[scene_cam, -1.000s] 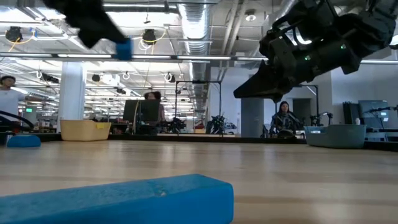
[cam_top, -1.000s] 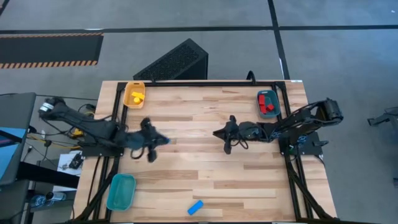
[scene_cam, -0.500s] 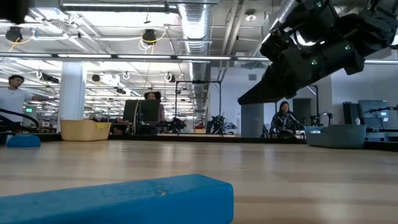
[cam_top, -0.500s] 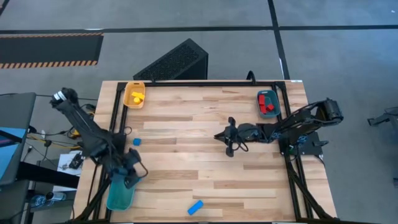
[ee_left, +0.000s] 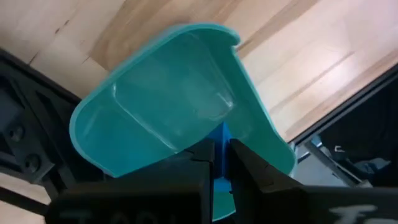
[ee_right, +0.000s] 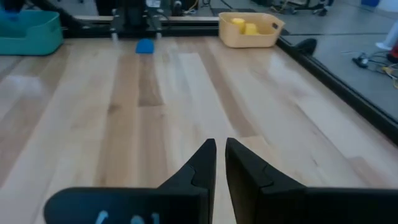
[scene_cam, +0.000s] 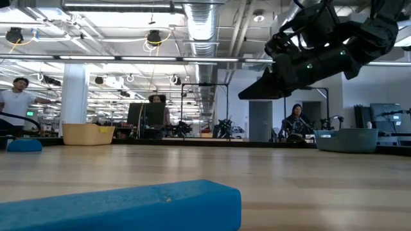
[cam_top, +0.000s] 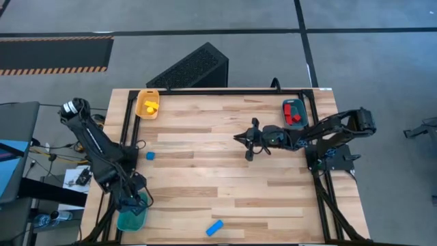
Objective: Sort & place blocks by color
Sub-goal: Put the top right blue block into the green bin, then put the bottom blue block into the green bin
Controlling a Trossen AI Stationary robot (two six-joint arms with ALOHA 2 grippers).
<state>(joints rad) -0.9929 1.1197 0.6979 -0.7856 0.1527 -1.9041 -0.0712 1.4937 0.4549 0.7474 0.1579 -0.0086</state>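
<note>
Teal tray [cam_top: 131, 217] now under left end effector [cam_top: 138, 202].

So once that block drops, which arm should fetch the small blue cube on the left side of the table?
Left, probably. The left gripper, shut on a blue block above the teal tray, is nearer the blue cube. The right gripper hangs mid-table, farther off.

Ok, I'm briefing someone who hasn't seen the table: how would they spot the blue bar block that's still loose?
Start at the wooden table seen from above and go to the edge opposite the yellow tray. The blue bar block lies there alone on bare wood, right of the teal tray. It is longer than the small blue cube, which sits farther up near the left edge.
</note>
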